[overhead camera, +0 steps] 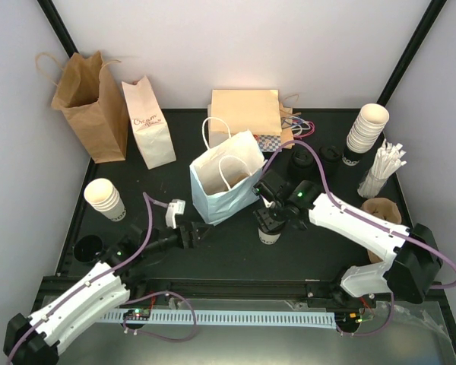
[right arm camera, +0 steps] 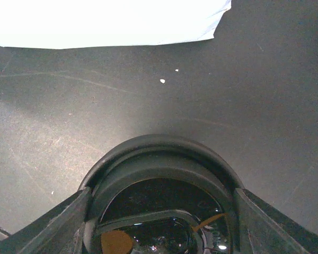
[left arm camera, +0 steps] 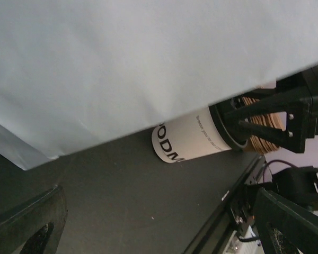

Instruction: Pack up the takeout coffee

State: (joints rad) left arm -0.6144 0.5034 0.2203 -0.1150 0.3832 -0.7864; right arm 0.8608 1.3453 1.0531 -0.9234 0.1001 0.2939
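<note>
Two claws, split roles. Right claw point(overhead camera: 270, 219) was clamped from above on the takeout coffee point(overhead camera: 269, 234), by its black lid point(right arm camera: 164, 169), likely to keep it upright for lowering into the pale blue bag point(overhead camera: 213, 199). It stood on the counter point(overhead camera: 235, 264) just right of that bag: cream-white, dark print near base. Left claw point(overhead camera: 204, 233) gaped empty by the bag's near side, probably to brace it.

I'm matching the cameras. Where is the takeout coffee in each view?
Top external: takeout coffee just right of centre, beside the pale blue bag.
Left wrist: centre-right, below the bag's edge.
Right wrist: its black lid bottom centre, bag along top.
Shared landmark: the bag.
</note>
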